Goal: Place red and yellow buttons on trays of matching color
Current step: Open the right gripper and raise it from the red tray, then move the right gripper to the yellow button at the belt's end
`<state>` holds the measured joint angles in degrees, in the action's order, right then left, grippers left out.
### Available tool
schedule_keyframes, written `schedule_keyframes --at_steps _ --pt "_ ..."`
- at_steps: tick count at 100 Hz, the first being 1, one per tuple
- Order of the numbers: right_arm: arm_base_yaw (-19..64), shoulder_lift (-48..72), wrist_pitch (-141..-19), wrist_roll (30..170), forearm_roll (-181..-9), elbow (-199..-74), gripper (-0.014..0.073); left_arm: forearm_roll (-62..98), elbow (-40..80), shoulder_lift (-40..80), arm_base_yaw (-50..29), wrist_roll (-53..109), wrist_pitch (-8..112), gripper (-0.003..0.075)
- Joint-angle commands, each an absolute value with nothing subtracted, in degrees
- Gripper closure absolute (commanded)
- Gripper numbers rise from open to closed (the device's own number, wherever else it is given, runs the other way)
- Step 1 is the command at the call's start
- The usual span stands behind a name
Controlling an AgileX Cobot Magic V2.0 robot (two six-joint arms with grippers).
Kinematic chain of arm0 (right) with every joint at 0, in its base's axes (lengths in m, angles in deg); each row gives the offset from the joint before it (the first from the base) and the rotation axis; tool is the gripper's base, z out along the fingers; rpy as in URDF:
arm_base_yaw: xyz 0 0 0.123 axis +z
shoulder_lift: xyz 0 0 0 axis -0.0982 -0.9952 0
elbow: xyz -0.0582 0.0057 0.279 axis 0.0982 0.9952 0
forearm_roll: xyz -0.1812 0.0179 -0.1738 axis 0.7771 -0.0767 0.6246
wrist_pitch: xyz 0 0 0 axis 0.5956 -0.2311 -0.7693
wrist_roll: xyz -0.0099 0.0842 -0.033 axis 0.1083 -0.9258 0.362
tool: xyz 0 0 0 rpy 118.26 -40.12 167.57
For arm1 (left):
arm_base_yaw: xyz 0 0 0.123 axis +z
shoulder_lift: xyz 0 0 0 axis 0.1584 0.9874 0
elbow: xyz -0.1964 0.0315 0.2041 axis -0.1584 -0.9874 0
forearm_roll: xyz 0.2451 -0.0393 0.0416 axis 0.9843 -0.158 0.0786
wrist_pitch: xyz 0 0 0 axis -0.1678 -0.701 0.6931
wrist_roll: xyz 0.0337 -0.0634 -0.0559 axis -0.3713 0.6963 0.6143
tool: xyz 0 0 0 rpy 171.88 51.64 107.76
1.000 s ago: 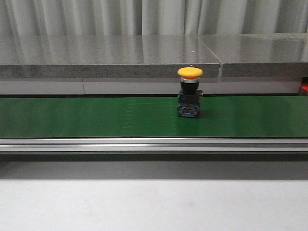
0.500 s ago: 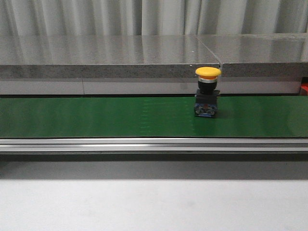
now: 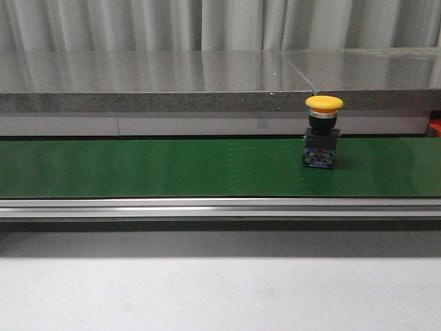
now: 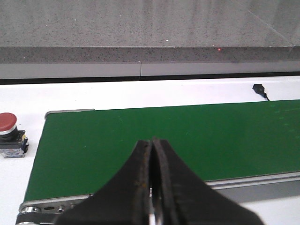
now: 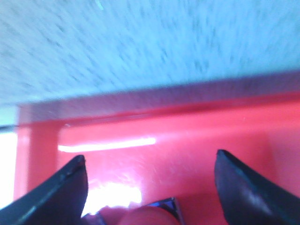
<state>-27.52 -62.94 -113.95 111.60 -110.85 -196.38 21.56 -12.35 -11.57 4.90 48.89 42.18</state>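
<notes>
A yellow button on a black base stands upright on the green belt, right of centre in the front view. Another red button on a black base stands on the white table beside the belt's end in the left wrist view. My left gripper is shut and empty above the belt's near edge. My right gripper is open over the red tray, with a red button on a base lying between and below its fingers. No yellow tray shows. Neither arm shows in the front view.
A grey stone ledge runs behind the belt. An aluminium rail runs along its front, with white table before it. A small black connector lies on the white surface past the belt. A red edge shows at far right.
The yellow button has ridden to the right along the belt, from about the centre to right of centre. Nothing else in the front view has moved.
</notes>
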Motion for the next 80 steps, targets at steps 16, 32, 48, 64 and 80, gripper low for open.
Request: schedule_keyframes --at_steps 16,32,48,64,80 --pt "-27.80 -51.53 -118.91 112.04 -113.05 -198.55 0.0030 20.42 -10.81 -11.39 4.56 49.16 45.89 0.0739" --pt "-27.61 -47.00 -124.74 112.10 -113.81 -198.44 0.0030 20.42 -10.81 -11.39 4.56 49.16 45.89 0.0739" --pt "-27.49 -42.69 -131.14 114.77 -117.55 -196.91 0.0030 20.42 -10.81 -11.39 4.56 49.16 45.89 0.0739" --pt "-26.79 -37.35 -134.57 116.71 -120.01 -190.82 0.0030 20.42 -10.81 -11.39 4.56 49.16 45.89 0.0739" --pt "-25.94 -29.45 -133.23 118.85 -120.01 -179.26 0.0030 20.42 -10.81 -11.39 4.56 49.16 45.89 0.0739"
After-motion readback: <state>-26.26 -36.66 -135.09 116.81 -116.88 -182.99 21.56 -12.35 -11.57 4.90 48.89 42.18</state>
